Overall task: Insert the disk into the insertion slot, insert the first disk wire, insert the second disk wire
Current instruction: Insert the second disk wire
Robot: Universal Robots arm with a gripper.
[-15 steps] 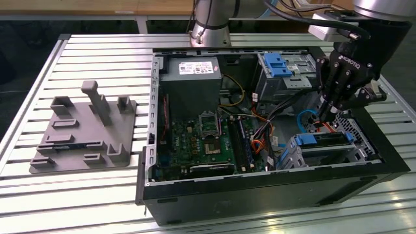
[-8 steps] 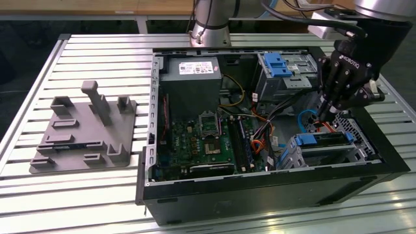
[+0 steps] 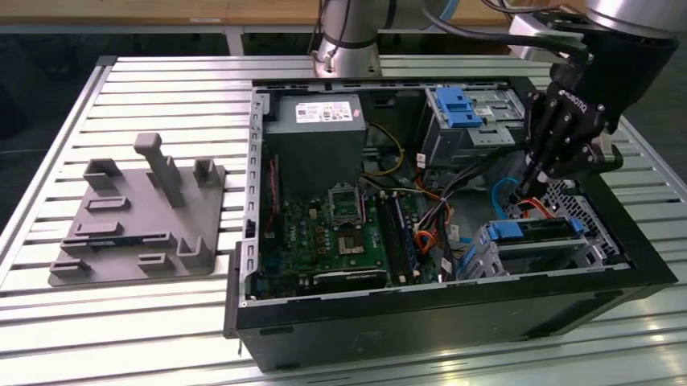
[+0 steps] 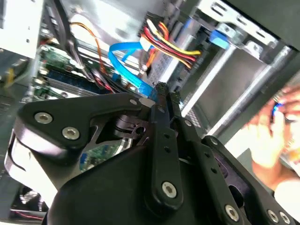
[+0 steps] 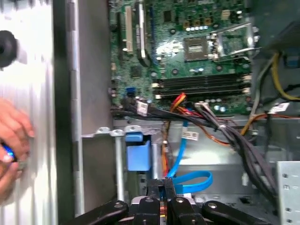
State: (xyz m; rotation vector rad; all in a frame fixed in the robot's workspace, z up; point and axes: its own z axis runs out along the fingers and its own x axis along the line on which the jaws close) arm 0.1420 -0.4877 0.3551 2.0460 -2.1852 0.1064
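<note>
**Pincer reaches down into the open computer case behind the seated disk**

In the exterior view the arm comes in from the two o'clock corner, its wrist bent so that the black pincer (image 3: 533, 186) points steeply down into the open computer case (image 3: 429, 322) on the slatted desk (image 3: 129, 322). Its tips hang just at the twelve o'clock side of the disk (image 3: 536, 233), among the loose cables. The disk, blue-framed, sits inside the insertion slot (image 3: 580, 217), the small perforated cage at the four o'clock corner of the case.

In both wrist views the pincer's fingers (image 4: 161, 101) stand pressed together, clenched; a blue flat cable (image 4: 126, 65) loops away from just beyond the tips, but whether it is actually gripped cannot be told. In the first wrist view the same blue cable (image 5: 192, 180) curls directly past the closed tips (image 5: 165, 183), with a blue plastic tab (image 5: 137, 152) near them and the green motherboard (image 5: 187, 51) farther off.

A bundle of red, yellow and black wires (image 4: 166, 40) runs past the pincer in the second wrist view. A person's hand (image 5: 11, 140) rests outside the case wall in the first wrist view.

On the desk, at nine o'clock from the case in the exterior view, lies a grey fixture plate (image 3: 140, 217) with upright posts. A larger bay with a blue latch (image 3: 456, 106) sits at the case's one o'clock corner.
</note>
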